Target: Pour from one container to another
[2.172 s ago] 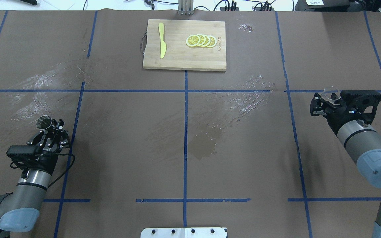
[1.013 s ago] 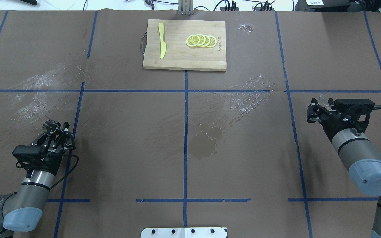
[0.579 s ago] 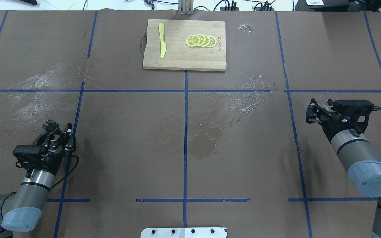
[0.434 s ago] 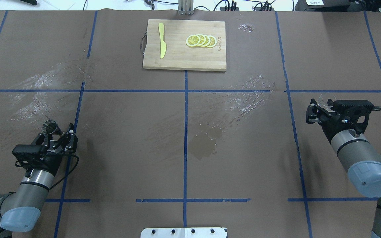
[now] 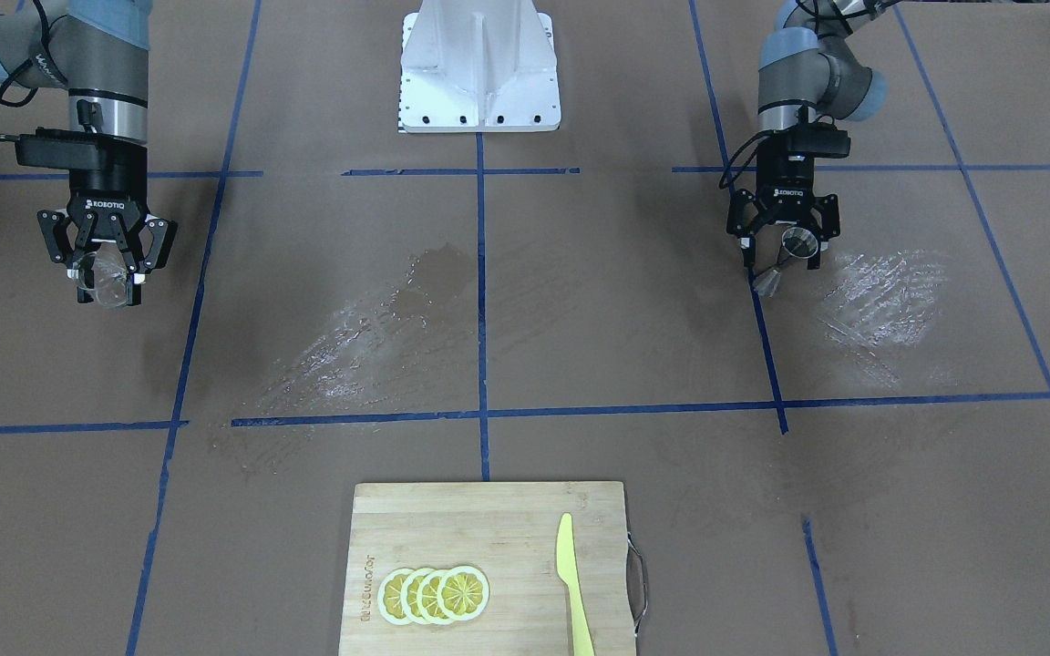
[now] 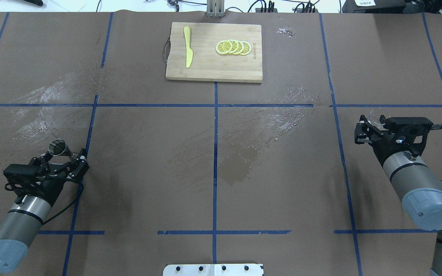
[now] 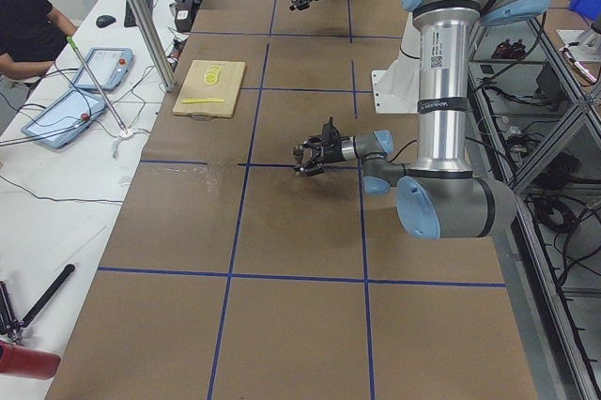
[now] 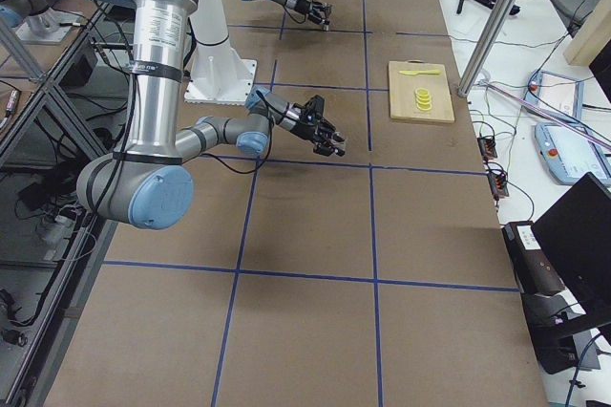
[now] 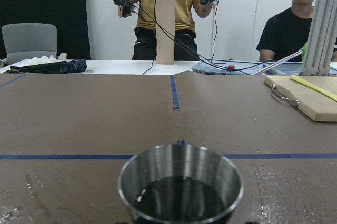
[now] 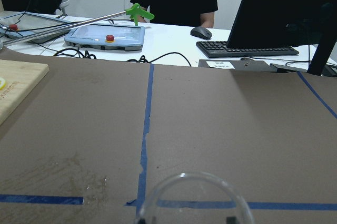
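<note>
The grey metal jigger (image 6: 57, 147) stands upright at the table's near left, with dark liquid in its top cup (image 9: 180, 184). My left gripper (image 6: 66, 156) is open, its fingers spread on either side of the jigger (image 5: 796, 245) without touching it. At the near right, my right gripper (image 6: 376, 119) is shut on the clear glass cup (image 6: 378, 113), held upright and low over the table. From the front the glass (image 5: 106, 276) shows between the right gripper's (image 5: 108, 295) fingers. Only its rim (image 10: 189, 195) shows in the right wrist view.
A bamboo cutting board (image 6: 213, 69) with lemon slices (image 6: 233, 47) and a yellow knife (image 6: 187, 51) lies at the far centre. A dark wet stain (image 6: 237, 166) marks the middle of the brown mat. The robot's white base (image 5: 479, 68) stands at the near edge.
My left arm opened its fingers and drew back slightly. My right arm sank lower with the glass still held.
</note>
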Controlling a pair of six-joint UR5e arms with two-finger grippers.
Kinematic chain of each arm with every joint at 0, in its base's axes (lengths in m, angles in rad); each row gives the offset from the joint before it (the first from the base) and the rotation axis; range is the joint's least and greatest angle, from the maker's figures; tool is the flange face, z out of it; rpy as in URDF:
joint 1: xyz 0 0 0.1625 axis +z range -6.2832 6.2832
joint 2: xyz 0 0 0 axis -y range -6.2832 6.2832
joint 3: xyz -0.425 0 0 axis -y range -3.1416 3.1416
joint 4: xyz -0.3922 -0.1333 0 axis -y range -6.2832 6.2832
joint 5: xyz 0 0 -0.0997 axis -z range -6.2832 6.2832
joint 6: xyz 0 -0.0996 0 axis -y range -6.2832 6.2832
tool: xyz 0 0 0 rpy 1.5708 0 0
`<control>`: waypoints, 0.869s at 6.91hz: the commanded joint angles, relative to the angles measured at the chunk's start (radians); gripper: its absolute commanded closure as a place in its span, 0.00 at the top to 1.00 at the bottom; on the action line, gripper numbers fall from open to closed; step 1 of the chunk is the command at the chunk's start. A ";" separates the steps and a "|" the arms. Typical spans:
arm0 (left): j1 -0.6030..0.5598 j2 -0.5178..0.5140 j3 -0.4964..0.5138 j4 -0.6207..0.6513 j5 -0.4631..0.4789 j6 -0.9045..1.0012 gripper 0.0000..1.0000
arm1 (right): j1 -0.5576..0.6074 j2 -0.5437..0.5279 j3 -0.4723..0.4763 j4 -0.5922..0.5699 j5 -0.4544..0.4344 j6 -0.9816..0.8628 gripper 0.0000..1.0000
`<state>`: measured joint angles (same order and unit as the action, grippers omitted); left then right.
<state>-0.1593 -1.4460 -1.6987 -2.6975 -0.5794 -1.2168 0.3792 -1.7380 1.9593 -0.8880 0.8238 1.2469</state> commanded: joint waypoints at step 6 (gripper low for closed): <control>-0.005 0.267 -0.325 0.015 -0.455 0.080 1.00 | -0.106 0.000 -0.097 0.001 -0.124 0.169 0.00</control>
<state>-0.1620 -1.2619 -1.9176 -2.6877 -0.9434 -1.1546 0.2825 -1.7380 1.8687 -0.8867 0.7075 1.4057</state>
